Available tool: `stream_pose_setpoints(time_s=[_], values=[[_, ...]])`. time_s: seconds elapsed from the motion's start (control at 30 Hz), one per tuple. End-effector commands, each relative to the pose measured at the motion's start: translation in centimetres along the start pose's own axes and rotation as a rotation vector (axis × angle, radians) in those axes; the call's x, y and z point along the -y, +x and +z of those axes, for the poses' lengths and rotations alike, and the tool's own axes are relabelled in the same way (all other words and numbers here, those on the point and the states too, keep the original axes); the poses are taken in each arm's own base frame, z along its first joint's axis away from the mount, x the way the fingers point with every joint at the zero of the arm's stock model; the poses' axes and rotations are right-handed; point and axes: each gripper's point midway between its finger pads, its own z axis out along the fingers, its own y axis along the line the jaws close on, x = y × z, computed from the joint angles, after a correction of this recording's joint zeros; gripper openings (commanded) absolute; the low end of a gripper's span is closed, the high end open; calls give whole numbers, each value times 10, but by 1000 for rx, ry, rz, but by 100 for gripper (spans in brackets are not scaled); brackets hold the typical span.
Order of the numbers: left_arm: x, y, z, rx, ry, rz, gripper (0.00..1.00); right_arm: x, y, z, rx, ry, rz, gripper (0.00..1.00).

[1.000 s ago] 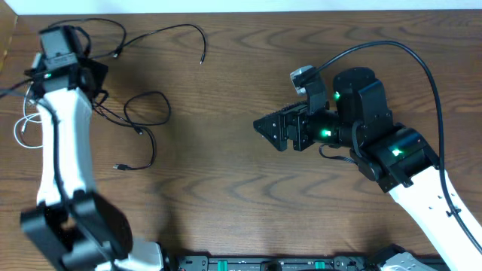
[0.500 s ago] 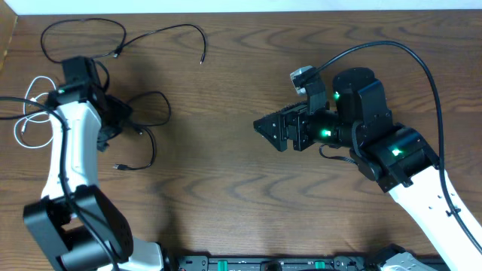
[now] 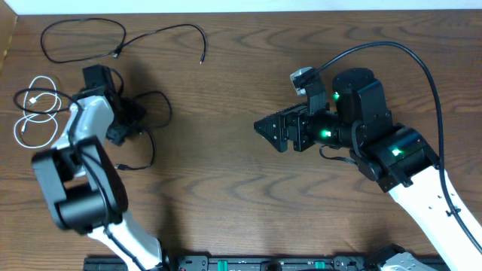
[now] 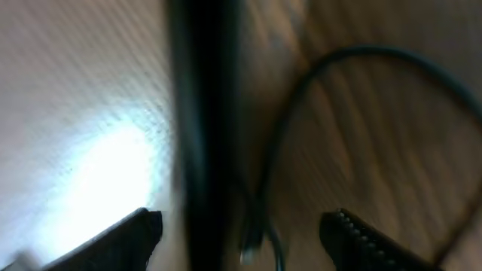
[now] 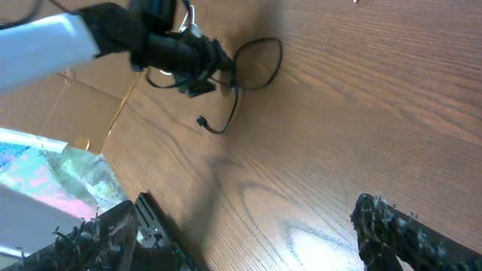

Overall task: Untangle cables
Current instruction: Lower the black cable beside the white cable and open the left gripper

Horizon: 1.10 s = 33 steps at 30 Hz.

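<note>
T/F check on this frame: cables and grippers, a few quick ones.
1. The white cable lies apart from the top black cable and the lower black cable. True.
2. The right gripper holds a cable. False: it is open, with no cable near it.
3. The left gripper is at the lower black cable. True.
4. The three cables form one coil. False: they lie separate.
5. The white cable lies beside the right gripper. False: it lies far left, near the left gripper.
</note>
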Motion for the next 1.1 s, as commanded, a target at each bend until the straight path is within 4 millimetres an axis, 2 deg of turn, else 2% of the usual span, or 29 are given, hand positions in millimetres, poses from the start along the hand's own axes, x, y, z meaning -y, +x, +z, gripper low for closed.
stream_pose_setpoints(time_s=[0.0,0.07,0.17,0.23,0.3,0.47,0.53,0.63,0.73,0.8,0.9,1.03,1.07], values=[[-5,5,25,-35,-24,9,59,-4,1,2,-8,-9,-10,88],[-3,5,33,-36,-18,9,51,-3,1,2,-9,-8,-9,88],[5,-3,34,-9,16,9,25,-3,1,2,-9,-8,-10,88],[17,-9,32,12,77,11,19,-3,1,2,-9,-8,-9,88],[35,-18,29,38,164,16,8,-3,1,2,-9,-7,-10,89],[64,-42,16,131,293,29,8,-3,2,2,-11,-7,-9,89],[72,-54,4,185,330,41,8,-3,2,2,-13,-6,-7,90],[83,-76,-25,282,397,42,8,-2,3,2,-14,-3,-6,90],[83,-95,-56,345,454,-48,7,-1,2,2,-11,6,-6,91],[75,-102,-70,356,470,-117,8,1,1,2,-6,16,-6,91],[61,-103,-68,338,440,-140,8,2,1,2,-4,23,-6,91],[41,-81,-40,224,346,-164,8,4,1,4,-9,25,-3,91],[37,-76,-34,199,326,-167,11,4,1,4,-9,25,-2,91]])
